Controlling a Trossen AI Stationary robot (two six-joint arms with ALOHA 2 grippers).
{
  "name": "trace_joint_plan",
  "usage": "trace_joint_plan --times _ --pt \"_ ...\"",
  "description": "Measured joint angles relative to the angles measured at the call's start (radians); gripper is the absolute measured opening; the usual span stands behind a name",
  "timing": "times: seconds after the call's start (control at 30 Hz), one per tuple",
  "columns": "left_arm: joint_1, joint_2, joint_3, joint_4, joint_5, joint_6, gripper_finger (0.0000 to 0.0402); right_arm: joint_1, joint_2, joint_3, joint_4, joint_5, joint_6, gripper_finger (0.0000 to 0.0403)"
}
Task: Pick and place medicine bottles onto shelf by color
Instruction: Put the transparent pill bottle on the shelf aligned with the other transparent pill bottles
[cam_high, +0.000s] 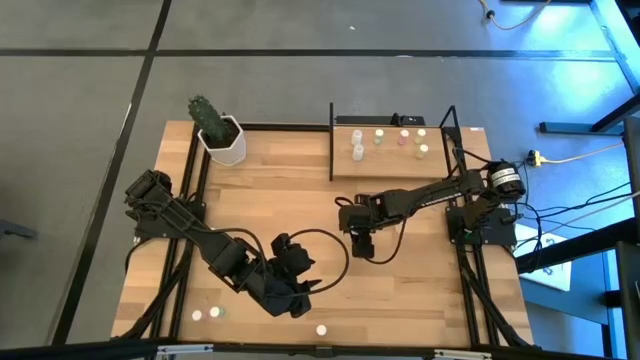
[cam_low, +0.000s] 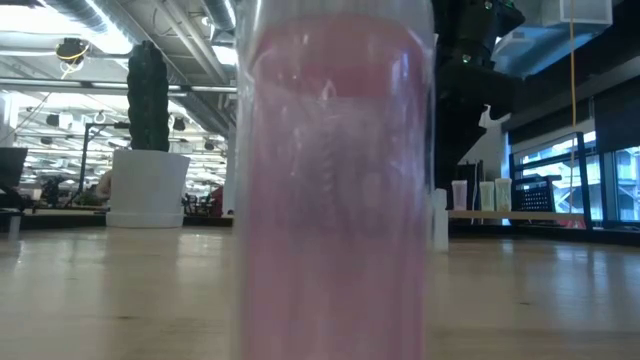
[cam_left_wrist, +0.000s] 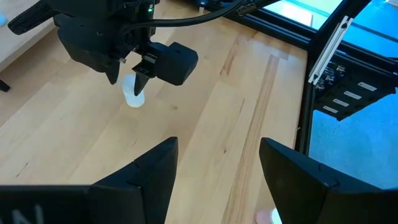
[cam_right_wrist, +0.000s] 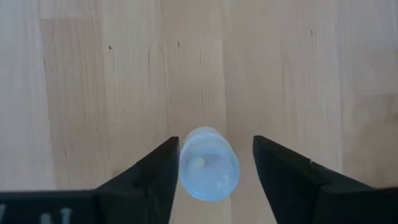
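A small whitish medicine bottle (cam_right_wrist: 209, 165) stands upright on the tabletop between the fingers of my right gripper (cam_right_wrist: 214, 142), which is open and points down at it near the table's middle (cam_high: 358, 243). The left wrist view shows the same bottle (cam_left_wrist: 133, 94) under that gripper (cam_left_wrist: 129, 84). My left gripper (cam_left_wrist: 217, 146) is open with nothing in it and hovers near the front edge (cam_high: 298, 290). The shelf (cam_high: 400, 166) at the far right carries several bottles. A pink bottle (cam_low: 335, 180) stands right in front of the low camera. My right gripper straddles the whitish bottle from above. One finger (cam_right_wrist: 166, 169) lies right at the bottle's side (cam_right_wrist: 183, 163), and I cannot tell whether it touches. A gap shows between the bottle and the other finger (cam_right_wrist: 273, 168). The bottle stands on the table.
A white plant pot (cam_high: 222, 140) with a cactus stands at the far left. Loose bottles lie near the front edge (cam_high: 198, 315), (cam_high: 215, 313), (cam_high: 322, 328). Black frame rails (cam_left_wrist: 323, 56) run along the table's sides. Bare wood lies between the two arms.
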Motion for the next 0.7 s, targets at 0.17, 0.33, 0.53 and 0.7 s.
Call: trace_joint_plan --times 0.17,0.33,0.53,0.7 --pt "0.0 0.0 0.0 0.0 0.0 0.0 0.022 0.0 0.0 0.0 0.0 0.0 0.001 0.0241" --pt "0.0 0.0 0.0 0.0 0.0 0.0 0.022 0.0 0.0 0.0 -0.001 0.0 0.032 0.0249" --pt "0.0 0.0 0.0 0.0 0.0 0.0 0.022 -0.006 0.0 0.0 -0.041 0.001 0.074 0.0244" --pt "0.0 0.0 0.0 0.0 0.0 0.0 0.022 -0.01 0.0 0.0 -0.025 0.001 0.073 0.0244"
